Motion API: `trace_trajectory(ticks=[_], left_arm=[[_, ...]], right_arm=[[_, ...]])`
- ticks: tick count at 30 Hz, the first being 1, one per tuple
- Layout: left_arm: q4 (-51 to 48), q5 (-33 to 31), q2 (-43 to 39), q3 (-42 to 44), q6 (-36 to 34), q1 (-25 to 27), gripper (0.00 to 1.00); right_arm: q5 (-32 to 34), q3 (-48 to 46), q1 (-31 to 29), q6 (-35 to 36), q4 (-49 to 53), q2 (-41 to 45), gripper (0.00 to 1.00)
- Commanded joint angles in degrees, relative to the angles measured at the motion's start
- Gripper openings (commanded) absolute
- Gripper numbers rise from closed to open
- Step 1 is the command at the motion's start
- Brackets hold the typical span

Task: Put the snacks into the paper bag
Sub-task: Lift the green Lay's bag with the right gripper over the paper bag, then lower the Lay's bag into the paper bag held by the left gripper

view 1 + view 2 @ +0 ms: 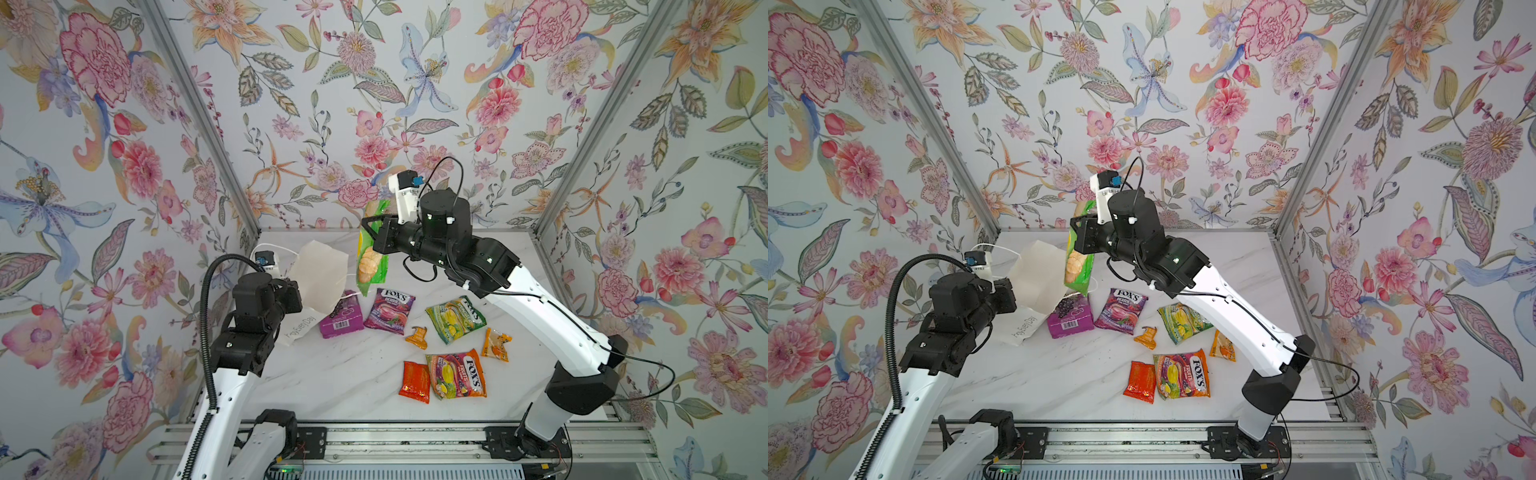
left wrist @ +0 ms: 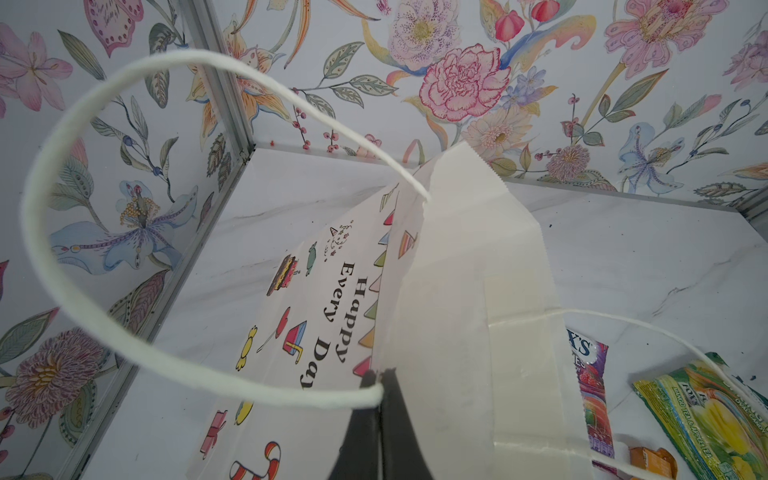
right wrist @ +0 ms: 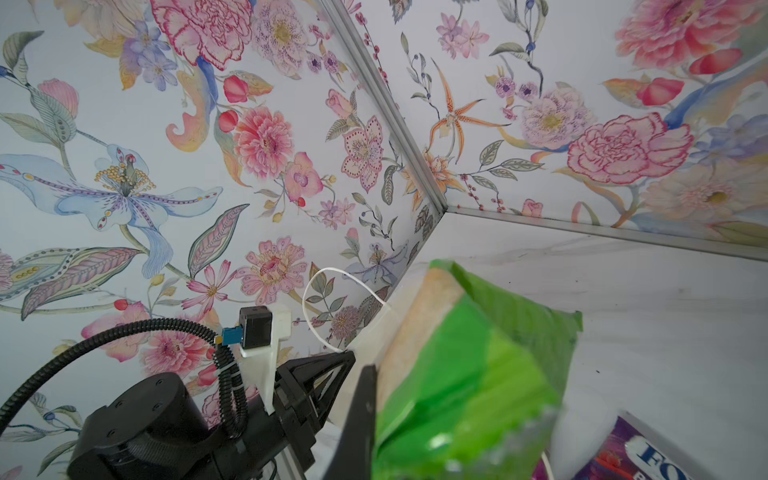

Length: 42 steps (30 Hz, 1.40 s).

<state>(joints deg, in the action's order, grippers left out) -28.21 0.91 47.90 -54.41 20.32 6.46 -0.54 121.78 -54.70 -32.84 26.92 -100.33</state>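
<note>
The right hand (image 1: pixel 369 227) pinches the upper part of the large green chips bag (image 1: pixel 371 257), which hangs clear of the worktop (image 1: pixel 332 386) just above centre in both top views. The bag's long axis runs almost straight up and down the frame. Its top edge points toward the back wall and its bottom corner points down at the purple grape pack (image 1: pixel 340 318). In the right wrist view one black finger (image 3: pixel 363 415) lies against the green foil; the other is hidden behind it.

The left hand (image 2: pixel 379 395) is pressed together on the rim of the paper bag (image 1: pixel 320 270), right where a string handle (image 2: pixel 124 332) enters the paper. The paper bag sits tilted left of centre, just beside the chips bag. Its long axis slants from the "Happy Every Day" end at lower left up to the handle end, and it overlaps a corner of the grape pack.

The rest lie flat at centre and lower right:
- purple FOX'S bag (image 1: pixel 388 311)
- green FOX'S bag (image 1: pixel 455 318)
- orange FOX'S bag (image 1: pixel 457 374)
- three orange-red sachets (image 1: pixel 417 337) (image 1: pixel 496 344) (image 1: pixel 414 381), apart from one another
</note>
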Motion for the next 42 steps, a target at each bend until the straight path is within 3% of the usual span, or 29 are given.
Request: trace_trajectory(ticks=[1,16,31,42], left_arm=[[1.87,1.81,0.19,-1.43,-0.38,0.9,0.0],[2.74,1.37,-1.85,0.58,0.56,1.2,0.0],[3.46,0.72,-2.28,2.07,0.34,1.21,0.0],[4.3,1.64,-2.47,2.07,2.01,1.23,0.0]], right_arm=[[-2.14,5.18,-1.0,-1.32,-1.69,-2.51,0.0],[-5.75,9.15,-3.22,-6.29,-1.69,-13.22,0.0],[-6.06,7.66,-3.06,-8.76,-2.32,-14.73,0.0],[-11.09,14.63,-3.48,-12.5,-4.85,-19.68,0.0]])
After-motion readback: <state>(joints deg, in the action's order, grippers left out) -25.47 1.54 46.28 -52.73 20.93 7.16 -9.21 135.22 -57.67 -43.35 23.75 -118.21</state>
